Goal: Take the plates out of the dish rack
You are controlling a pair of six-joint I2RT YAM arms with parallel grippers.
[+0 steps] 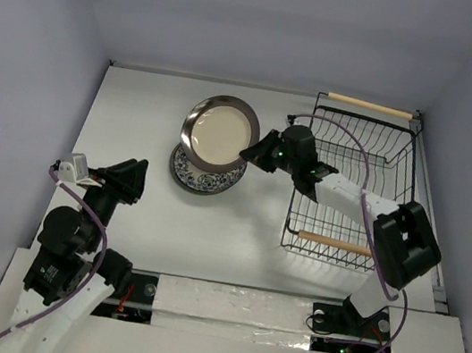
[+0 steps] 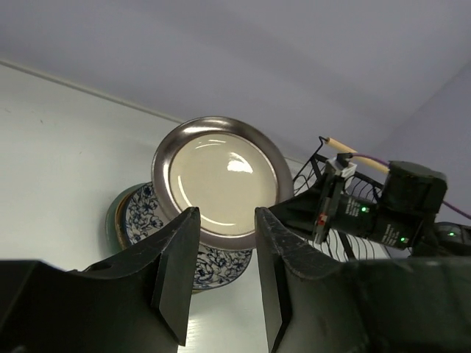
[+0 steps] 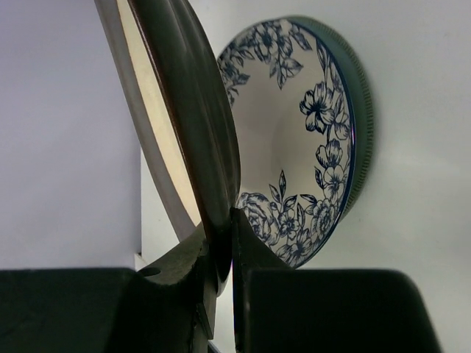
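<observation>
My right gripper point(image 1: 254, 152) is shut on the rim of the dark-brown-rimmed plate with a cream centre point(image 1: 219, 128); it holds it just above the white-blue floral plate point(image 1: 205, 174), which lies on a stack on the table left of the rack. A teal rim point(image 2: 114, 219) shows under the floral plate. The right wrist view shows the brown plate point(image 3: 195, 140) edge-on, pinched between my fingers, with the floral plate point(image 3: 313, 154) behind. The black wire dish rack point(image 1: 357, 183) with two wooden handles stands at right; no plates show in it. My left gripper point(image 1: 137, 180) is open and empty, near the table's left front.
Grey walls close the table on the left, back and right. The rack sits against the right wall. The right arm's elbow point(image 1: 406, 241) hangs over the rack's near handle point(image 1: 334, 242). A white taped strip runs along the near edge.
</observation>
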